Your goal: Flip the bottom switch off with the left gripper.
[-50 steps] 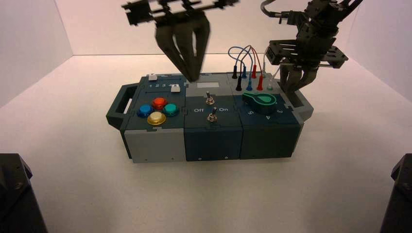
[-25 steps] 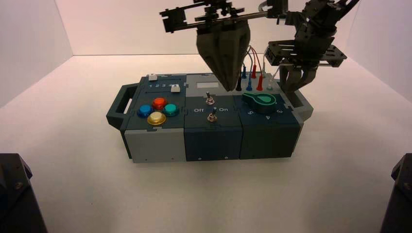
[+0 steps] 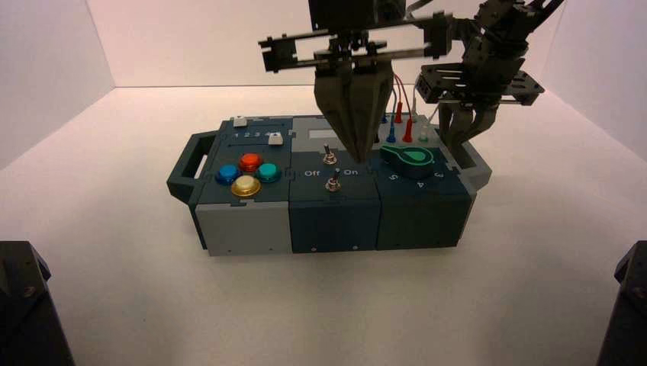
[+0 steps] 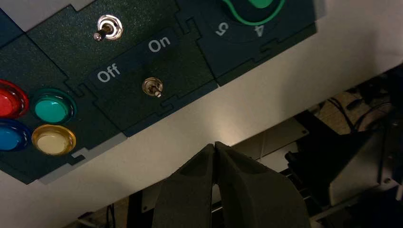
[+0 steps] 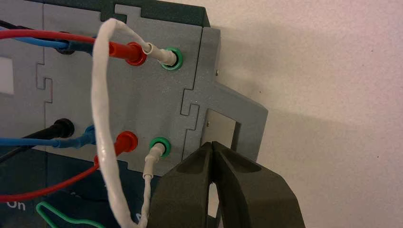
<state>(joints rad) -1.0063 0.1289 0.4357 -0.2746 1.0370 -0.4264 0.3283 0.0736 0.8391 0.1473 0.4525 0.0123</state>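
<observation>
The bottom switch (image 3: 333, 183) is a small silver toggle on the box's dark middle panel. In the left wrist view, the bottom switch (image 4: 153, 87) has white "Off" (image 4: 109, 73) and "On" (image 4: 159, 44) lettering at its sides. My left gripper (image 3: 358, 156) hangs shut just above the box, right of and behind this switch, not touching it. The left gripper (image 4: 215, 144) has nothing between its fingertips. A second toggle (image 3: 329, 156) without lettering stands behind the bottom switch. My right gripper (image 3: 458, 141) is shut and idle at the box's right end.
Four coloured buttons (image 3: 246, 173) sit on the box's left part. A green knob (image 3: 408, 158) and plugged wires (image 3: 395, 114) are on the right. The right gripper (image 5: 211, 142) hovers over the grey handle (image 5: 247, 124), beside a white wire (image 5: 102, 118).
My left gripper has swung from above the box's back left to the right and come down, its tips now beside the switches. The right arm has not moved.
</observation>
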